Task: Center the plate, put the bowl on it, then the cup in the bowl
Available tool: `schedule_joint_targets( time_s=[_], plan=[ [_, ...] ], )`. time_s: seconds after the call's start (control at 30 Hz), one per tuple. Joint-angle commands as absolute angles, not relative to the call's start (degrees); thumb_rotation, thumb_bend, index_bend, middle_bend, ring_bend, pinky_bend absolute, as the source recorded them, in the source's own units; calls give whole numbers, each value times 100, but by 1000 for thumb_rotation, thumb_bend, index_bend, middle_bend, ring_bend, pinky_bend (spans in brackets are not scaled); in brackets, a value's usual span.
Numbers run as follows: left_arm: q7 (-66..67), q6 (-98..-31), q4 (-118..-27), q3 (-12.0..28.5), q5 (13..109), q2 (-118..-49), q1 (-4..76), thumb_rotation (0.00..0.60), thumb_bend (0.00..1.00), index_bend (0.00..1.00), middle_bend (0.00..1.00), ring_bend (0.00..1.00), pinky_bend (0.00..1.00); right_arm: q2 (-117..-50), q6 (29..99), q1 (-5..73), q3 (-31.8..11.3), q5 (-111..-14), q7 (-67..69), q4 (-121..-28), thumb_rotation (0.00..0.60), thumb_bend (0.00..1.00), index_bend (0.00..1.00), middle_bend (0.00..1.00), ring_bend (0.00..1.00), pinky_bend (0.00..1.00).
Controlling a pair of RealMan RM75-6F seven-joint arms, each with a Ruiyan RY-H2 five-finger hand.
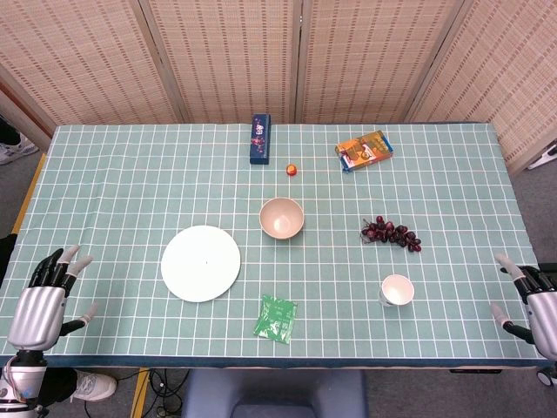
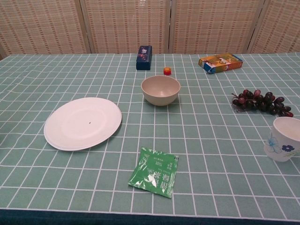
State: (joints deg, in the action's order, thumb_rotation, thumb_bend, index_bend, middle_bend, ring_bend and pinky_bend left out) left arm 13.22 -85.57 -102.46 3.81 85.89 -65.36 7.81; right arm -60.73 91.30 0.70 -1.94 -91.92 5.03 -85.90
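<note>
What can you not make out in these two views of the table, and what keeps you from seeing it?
- Cup: chest view, the right edge cuts off its far side.
- Right hand: head view, partly cut by the right edge; absent from chest view.
- Left hand: head view only; chest view misses it.
- Green packet: its print is too small to read.
- Blue box: label too small in both views.

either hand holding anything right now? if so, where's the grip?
Nothing is held. The left hand and right hand sit at the table's near corners, fingers apart, clear of the white round plate, beige bowl and white flowered cup.
</note>
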Motion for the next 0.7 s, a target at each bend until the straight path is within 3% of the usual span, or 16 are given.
schedule_joint_targets(
  time_s=[0.03,0.2,0.3,0.5,0.57,0.7],
  plan=[
    [1312,-8533,-10218,392,8612,-6534,809,600,233,171,0,0,97,-6068,9132,74,-204,-9183,499,-8589,600,259,122,305,241,364],
    [1264,-8471,-10082,413,8713,-6578,900,600,233,176,0,1,97,-6031,9144,96,-238,-9183,466,-8607,600,259,122,305,241,364],
    [1167,-8441,-9931,428,8843,-6621,983,600,233,197,28,54,118,-5992,9167,111,-265,-9191,425,-8639,600,259,122,305,241,364],
    [837,-8190,-9462,382,9270,-6662,1291,600,233,261,254,313,526,-5927,9139,155,-299,-9187,360,-8719,600,259,122,305,241,364],
    [733,-8022,-9319,336,9394,-6660,1424,600,233,277,373,445,679,-5915,9120,170,-303,-9188,338,-8744,600,259,122,305,241,364],
    [600,-7754,-9112,268,9554,-6715,1644,600,233,309,558,603,834,-5902,9084,190,-301,-9184,303,-8788,600,259,122,305,241,364]
  ],
)
